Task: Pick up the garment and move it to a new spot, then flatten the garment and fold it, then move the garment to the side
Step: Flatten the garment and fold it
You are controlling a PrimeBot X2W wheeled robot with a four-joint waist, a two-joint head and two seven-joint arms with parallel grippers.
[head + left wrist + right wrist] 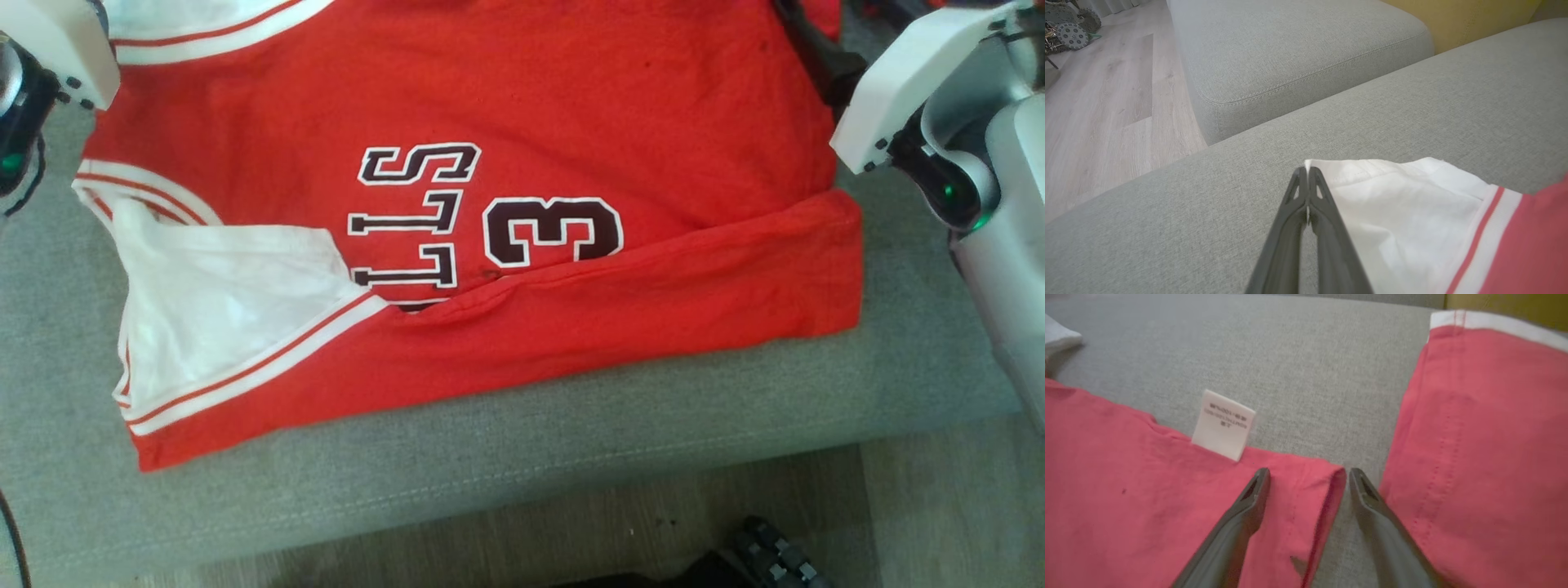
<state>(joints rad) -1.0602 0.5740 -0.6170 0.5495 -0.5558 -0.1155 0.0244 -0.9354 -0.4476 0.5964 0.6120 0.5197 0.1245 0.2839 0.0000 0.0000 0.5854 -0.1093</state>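
Observation:
The garment [506,106] is a red jersey with white trim and dark lettering, spread on a grey sofa cushion [522,457]. Its near edge is folded up over the print. A white inner panel [220,310] shows at the jersey's left end. In the left wrist view my left gripper [1307,171] is shut on the corner of the white fabric [1396,204], just above the cushion. My right gripper [1306,473] is open, its fingers straddling a folded red hem [1314,506] beside a white care label [1223,424]. More red cloth [1478,437] lies to its right.
A second grey cushion [1298,53] stands beyond the left gripper, with wood floor [1106,122] to its left and a yellow surface [1466,20] behind. The sofa's front edge [490,498] drops to the floor, where a dark object [767,555] sits.

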